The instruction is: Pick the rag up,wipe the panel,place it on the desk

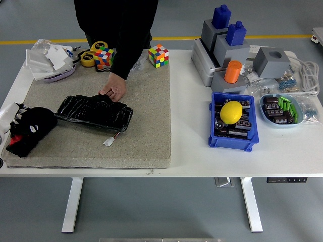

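1. Head view: the black panel (94, 112) is laid flat on the grey mat (146, 126), around its middle, so that its top face is offered for wiping.
2. The far edge of the panel is pressed down by a person's hand (115, 91), which reaches from the far side; probably this is done so the panel does not slide when it is rubbed.
3. The left hand (25, 128) is seen at the left edge of the mat, just beside the near-left end of the panel. A dark bundle, likely the rag, seems to be covered by it, but it cannot be told if the fingers are closed on it.
4. The right hand is not seen.
5. The blue bin (233, 122) with a yellow ball (231, 112) is kept well apart on the right, outside the wiping area.
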Controlling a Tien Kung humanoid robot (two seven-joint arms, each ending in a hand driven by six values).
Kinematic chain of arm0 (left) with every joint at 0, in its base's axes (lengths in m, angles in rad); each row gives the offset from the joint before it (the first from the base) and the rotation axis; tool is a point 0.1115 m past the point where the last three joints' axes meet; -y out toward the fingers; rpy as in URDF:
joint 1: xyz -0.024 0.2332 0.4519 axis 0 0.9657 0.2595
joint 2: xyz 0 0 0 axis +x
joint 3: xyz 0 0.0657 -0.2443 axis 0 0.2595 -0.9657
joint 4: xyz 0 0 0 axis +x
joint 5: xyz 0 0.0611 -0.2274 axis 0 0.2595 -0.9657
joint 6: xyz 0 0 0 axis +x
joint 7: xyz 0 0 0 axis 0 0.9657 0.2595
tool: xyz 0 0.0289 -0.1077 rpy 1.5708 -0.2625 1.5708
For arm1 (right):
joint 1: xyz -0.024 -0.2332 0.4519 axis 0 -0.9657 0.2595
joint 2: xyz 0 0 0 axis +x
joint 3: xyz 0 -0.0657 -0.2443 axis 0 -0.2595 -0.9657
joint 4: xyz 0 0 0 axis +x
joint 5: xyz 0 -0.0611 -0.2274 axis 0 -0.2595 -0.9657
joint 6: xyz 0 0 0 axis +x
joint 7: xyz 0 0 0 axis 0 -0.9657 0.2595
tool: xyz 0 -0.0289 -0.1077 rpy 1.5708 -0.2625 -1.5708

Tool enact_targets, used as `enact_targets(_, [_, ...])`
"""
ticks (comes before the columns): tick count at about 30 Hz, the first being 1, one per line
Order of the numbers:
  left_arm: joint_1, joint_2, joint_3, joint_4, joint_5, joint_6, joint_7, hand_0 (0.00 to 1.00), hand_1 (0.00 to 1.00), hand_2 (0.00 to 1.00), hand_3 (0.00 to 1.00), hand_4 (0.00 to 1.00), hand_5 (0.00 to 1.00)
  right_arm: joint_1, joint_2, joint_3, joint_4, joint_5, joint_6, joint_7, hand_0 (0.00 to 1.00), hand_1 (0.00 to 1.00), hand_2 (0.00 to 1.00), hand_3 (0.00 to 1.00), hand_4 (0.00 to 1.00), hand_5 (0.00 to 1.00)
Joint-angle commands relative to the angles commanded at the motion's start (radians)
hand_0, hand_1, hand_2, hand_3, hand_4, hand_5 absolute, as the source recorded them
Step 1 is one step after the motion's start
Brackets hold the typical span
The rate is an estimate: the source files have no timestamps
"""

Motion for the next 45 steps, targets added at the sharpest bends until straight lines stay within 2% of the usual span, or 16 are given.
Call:
enact_targets(10, [-0.005,0.012,0.004,-0.007,0.016,-0.009,0.008,0.289,0.285,0.431,0.574,0.605,0.054,0.002,-0.001,0.0,0.0,-0.001,0.002,0.0,0.727,0.673,0.683,0.609,0.998,0.559])
enact_targets(17, [-0.015,0.045,-0.007,-0.02,0.021,-0.024,0.014,0.288,0.261,0.424,0.58,0.596,0.046,0.003,-0.003,-0.003,0.0,-0.001,0.002,0.0,0.727,0.673,0.683,0.61,0.998,0.559])
enact_targets(22, [-0.045,0.076,-0.012,-0.027,0.027,-0.031,0.021,0.288,0.261,0.424,0.58,0.596,0.046,0.008,-0.006,-0.014,0.0,0.0,0.002,0.0,0.727,0.673,0.683,0.61,0.998,0.559])
enact_targets(28, [-0.087,0.094,-0.007,-0.03,0.018,-0.041,0.031,0.283,0.256,0.423,0.579,0.591,0.044,0.012,-0.008,-0.022,0.0,0.0,0.001,-0.001,0.727,0.673,0.684,0.61,0.998,0.559])
enact_targets(36, [-0.154,0.081,0.039,-0.015,0.002,-0.051,0.042,0.279,0.253,0.428,0.584,0.585,0.039,0.018,-0.007,-0.036,0.0,0.003,0.001,-0.001,0.728,0.673,0.684,0.611,0.998,0.559])
enact_targets(45, [-0.204,0.016,0.064,0.028,-0.015,-0.058,0.056,0.278,0.252,0.429,0.585,0.583,0.039,0.02,-0.01,-0.041,-0.001,0.004,0.002,-0.001,0.728,0.673,0.684,0.61,0.998,0.559])
